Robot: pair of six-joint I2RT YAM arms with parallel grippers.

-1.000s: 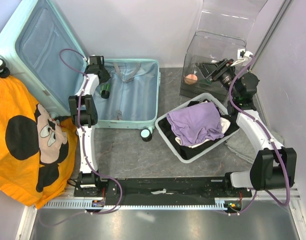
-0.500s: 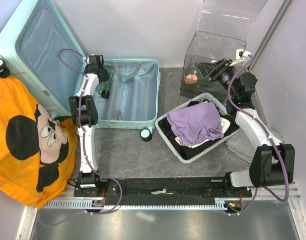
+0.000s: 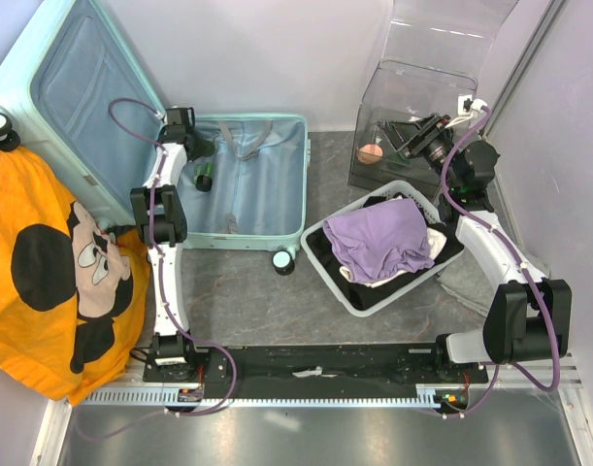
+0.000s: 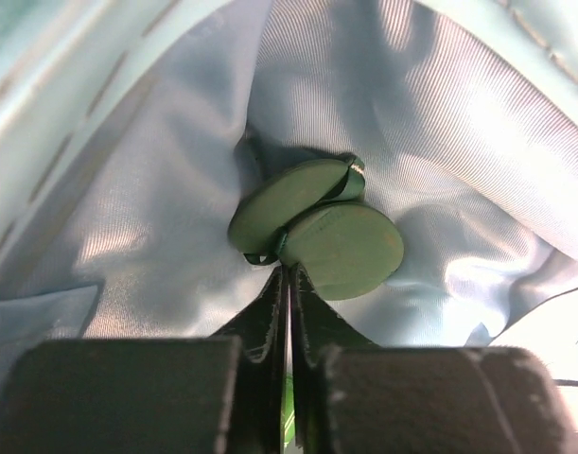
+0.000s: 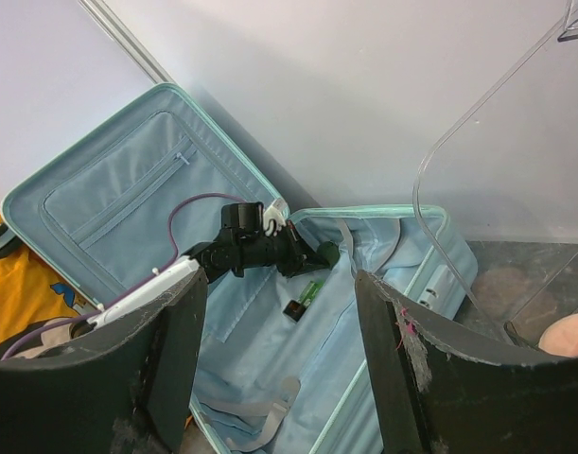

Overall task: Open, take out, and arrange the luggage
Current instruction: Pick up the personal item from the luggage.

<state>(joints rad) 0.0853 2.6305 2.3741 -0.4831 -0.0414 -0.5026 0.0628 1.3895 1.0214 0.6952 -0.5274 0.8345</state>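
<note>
Far left on my screen lies an orange cloth (image 3: pixel 44 282) with a cartoon mouse print, bunched against the luggage (image 3: pixel 257 194). The case is open: its lid (image 3: pixel 73 87) leans up at the back left with the pale lining facing me, and the base lies flat on the table just right of it, one wheel (image 3: pixel 283 260) at its near corner. My left arm reaches into the base's far left corner. There the left claw (image 4: pixel 287 274) has its fingers pressed together, tips right at the near edge of a dark green thing (image 4: pixel 317 236) lying in a fold of the lining (two rounded lobes with a thin strap, as far as the wrist view shows); whether a bit of strap is caught between them I cannot tell. A small green item (image 3: pixel 205 180) lies on the lining just nearer me. Right of the case sits a white basket (image 3: pixel 320 233) with a purple cloth (image 3: pixel 378 238) on top of dark fabric. Behind it stands a clear box (image 3: pixel 412 78) with a pink round thing (image 3: pixel 371 152) inside. The right claw (image 3: pixel 405 136) hovers high above the box, spread wide, with nothing between its fingers.
</note>
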